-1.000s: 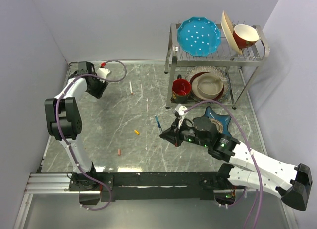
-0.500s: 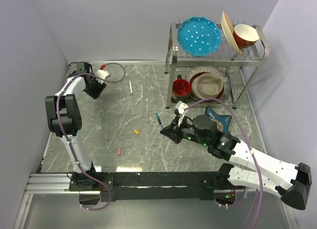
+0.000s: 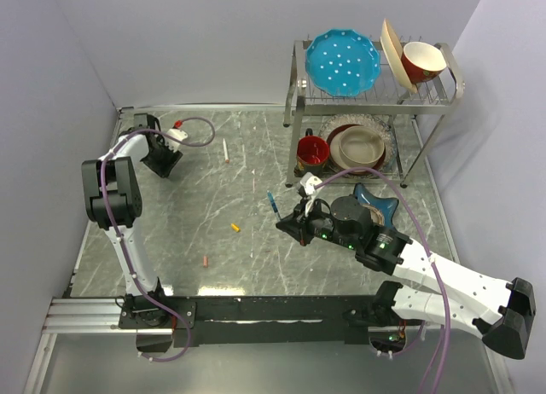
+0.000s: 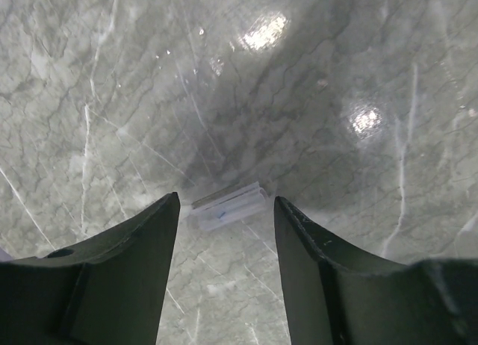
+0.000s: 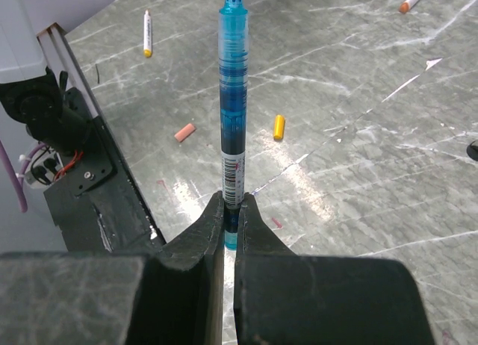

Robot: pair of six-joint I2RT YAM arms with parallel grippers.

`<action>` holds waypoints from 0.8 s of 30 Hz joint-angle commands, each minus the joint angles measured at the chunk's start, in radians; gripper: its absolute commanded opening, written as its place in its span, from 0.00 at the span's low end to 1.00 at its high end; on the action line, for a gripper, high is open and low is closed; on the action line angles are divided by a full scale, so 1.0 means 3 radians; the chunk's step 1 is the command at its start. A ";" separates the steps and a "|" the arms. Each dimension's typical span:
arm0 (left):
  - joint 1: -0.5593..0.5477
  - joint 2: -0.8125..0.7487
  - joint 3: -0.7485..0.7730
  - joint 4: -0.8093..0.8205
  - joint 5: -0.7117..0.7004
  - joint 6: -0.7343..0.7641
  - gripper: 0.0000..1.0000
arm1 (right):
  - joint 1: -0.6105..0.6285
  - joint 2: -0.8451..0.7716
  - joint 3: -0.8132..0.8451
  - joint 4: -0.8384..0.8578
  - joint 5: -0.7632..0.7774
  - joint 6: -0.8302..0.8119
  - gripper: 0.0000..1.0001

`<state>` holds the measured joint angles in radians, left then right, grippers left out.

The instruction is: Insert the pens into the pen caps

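Observation:
My right gripper [image 3: 287,227] [image 5: 231,203] is shut on the lower end of the dark blue-teal pen [image 5: 231,98] [image 3: 271,201] and holds it above the table's middle, pointing away from the fingers. The yellow-orange cap [image 3: 235,228] [image 5: 278,127] and the salmon-pink cap [image 3: 206,262] [image 5: 184,132] lie on the table to its left. My left gripper [image 3: 161,164] [image 4: 226,199] is open at the far left, low over the table. A small clear cap [image 4: 228,207] lies flat just beyond its fingertips. One white pen [image 3: 225,150] lies at the far middle. Another white pen [image 5: 147,33] lies near the front rail.
A dish rack [image 3: 444,95] with plates, bowls and a red mug [image 3: 312,151] stands at the far right. A blue star-shaped dish [image 3: 384,202] sits beside my right arm. Walls close the left, back and right sides. The black rail [image 3: 256,309] runs along the near edge.
My left arm has swung, bringing its gripper a little nearer the front. My right gripper has raised the blue pen slightly.

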<state>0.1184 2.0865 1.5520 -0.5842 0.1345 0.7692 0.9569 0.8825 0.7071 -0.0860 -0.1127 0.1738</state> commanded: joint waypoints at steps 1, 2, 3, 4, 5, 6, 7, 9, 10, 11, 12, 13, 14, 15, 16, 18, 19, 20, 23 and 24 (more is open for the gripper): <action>0.0019 0.0045 0.0093 -0.0062 0.0048 -0.0018 0.57 | -0.0004 -0.0053 0.0128 0.0067 0.0125 -0.0063 0.00; 0.0019 0.0060 0.0088 -0.0077 0.0053 -0.0038 0.55 | -0.0004 -0.0058 0.0133 0.0052 0.0130 -0.0068 0.00; 0.0019 0.0081 0.0093 -0.0093 0.0063 -0.0053 0.54 | -0.0004 -0.0068 0.0138 0.0052 0.0135 -0.0063 0.00; 0.0024 0.0096 0.0113 -0.0118 0.0088 -0.0079 0.51 | -0.0004 -0.0078 0.0133 0.0046 0.0130 -0.0063 0.00; 0.0024 0.0111 0.0134 -0.0149 0.0109 -0.0150 0.50 | -0.0004 -0.0083 0.0133 0.0062 0.0130 -0.0068 0.00; 0.0024 0.0152 0.0154 -0.0195 0.0134 -0.0176 0.48 | -0.0009 -0.0083 0.0133 0.0057 0.0125 -0.0058 0.00; 0.0019 0.0178 0.0215 -0.0311 0.0180 -0.0207 0.46 | -0.0004 -0.0083 0.0133 0.0062 0.0115 -0.0063 0.00; 0.0024 0.0234 0.0257 -0.0389 0.0160 -0.0324 0.44 | -0.0004 -0.0083 0.0143 0.0062 0.0115 -0.0058 0.00; 0.0019 0.0244 0.0272 -0.0445 0.0135 -0.0350 0.42 | -0.0004 -0.0089 0.0144 0.0047 0.0110 -0.0063 0.00; 0.0019 0.0250 0.0262 -0.0501 0.0135 -0.0411 0.41 | -0.0004 -0.0094 0.0149 0.0051 0.0115 -0.0058 0.00; 0.0019 0.0204 0.0242 -0.0502 0.0125 -0.0442 0.41 | -0.0004 -0.0104 0.0144 0.0057 0.0110 -0.0058 0.00; 0.0019 0.0158 0.0145 -0.0487 0.0130 -0.0473 0.41 | -0.0004 -0.0109 0.0144 0.0062 0.0105 -0.0053 0.00; 0.0019 0.0112 0.0099 -0.0451 0.0150 -0.0529 0.41 | -0.0004 -0.0119 0.0144 0.0062 0.0095 -0.0047 0.00; 0.0019 0.0015 0.0058 -0.0436 0.0165 -0.0554 0.41 | -0.0009 -0.0134 0.0144 0.0067 0.0089 -0.0047 0.00; 0.0019 -0.0036 -0.0018 -0.0430 0.0191 -0.0575 0.42 | -0.0004 -0.0140 0.0144 0.0067 0.0089 -0.0042 0.00; 0.0019 -0.0164 -0.0096 -0.0400 0.0227 -0.0621 0.42 | -0.0004 -0.0150 0.0149 0.0052 0.0079 -0.0037 0.00; 0.0019 -0.0200 -0.0162 -0.0389 0.0232 -0.0626 0.43 | -0.0004 -0.0160 0.0144 0.0052 0.0084 -0.0037 0.00; 0.0019 -0.0271 -0.0198 -0.0384 0.0232 -0.0652 0.43 | -0.0004 -0.0175 0.0138 0.0046 0.0084 -0.0037 0.00; 0.0014 -0.0374 -0.0336 -0.0318 0.0222 -0.0642 0.45 | -0.0004 -0.0211 0.0133 0.0026 0.0100 -0.0027 0.00; 0.0019 -0.0384 -0.0362 -0.0297 0.0196 -0.0637 0.45 | 0.0001 -0.0232 0.0128 0.0021 0.0100 -0.0022 0.00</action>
<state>0.1238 2.0377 1.4792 -0.6662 0.1711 0.5995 0.9569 0.8497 0.7071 -0.0925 -0.0933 0.1661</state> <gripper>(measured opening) 0.447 0.057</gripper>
